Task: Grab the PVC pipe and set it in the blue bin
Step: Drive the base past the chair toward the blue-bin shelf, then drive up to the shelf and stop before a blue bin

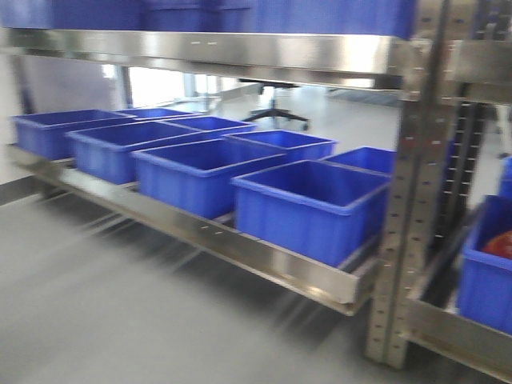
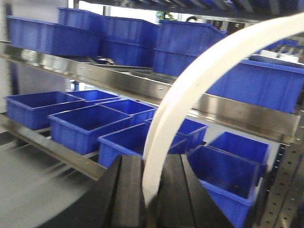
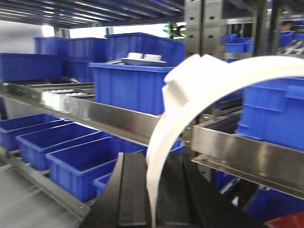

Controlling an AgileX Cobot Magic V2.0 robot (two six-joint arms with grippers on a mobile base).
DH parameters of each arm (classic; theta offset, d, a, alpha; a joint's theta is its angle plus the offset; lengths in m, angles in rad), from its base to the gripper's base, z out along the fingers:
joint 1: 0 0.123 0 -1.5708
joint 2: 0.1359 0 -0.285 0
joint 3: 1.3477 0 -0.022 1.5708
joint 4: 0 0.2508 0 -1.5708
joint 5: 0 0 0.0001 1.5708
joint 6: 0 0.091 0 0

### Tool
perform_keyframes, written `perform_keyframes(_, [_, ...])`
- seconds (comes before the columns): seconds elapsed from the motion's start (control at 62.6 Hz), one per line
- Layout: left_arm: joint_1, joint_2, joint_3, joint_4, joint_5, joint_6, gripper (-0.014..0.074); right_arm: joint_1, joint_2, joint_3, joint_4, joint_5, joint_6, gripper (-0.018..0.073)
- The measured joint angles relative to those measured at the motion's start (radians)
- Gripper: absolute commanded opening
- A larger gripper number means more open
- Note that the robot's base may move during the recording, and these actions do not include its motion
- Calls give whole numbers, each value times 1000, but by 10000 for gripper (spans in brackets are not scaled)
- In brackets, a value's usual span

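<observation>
White PVC pipe (image 2: 183,90) sits pinched in the left pincer (image 2: 151,192), while the right pincer (image 3: 153,192) pinches a similar white arc (image 3: 199,80), possibly a second piece given the blur, both raised facing the blue bins (image 1: 308,212), presumably for dropping in.

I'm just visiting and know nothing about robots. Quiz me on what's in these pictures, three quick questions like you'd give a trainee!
1. True or false: the left pincer is empty.
2. The bins on the lower shelf are: A red, B blue, C green.
3. Fill in: the right pincer grips a curved ____ strap.
Key: 1 false, it is shut on a PVC pipe; 2 B; 3 white.
</observation>
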Motion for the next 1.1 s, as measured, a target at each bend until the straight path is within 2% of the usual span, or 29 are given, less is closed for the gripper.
perform_keyframes(1.101, [0, 0, 0, 0, 0, 0, -111, 0, 0, 0, 0, 0, 0, -160])
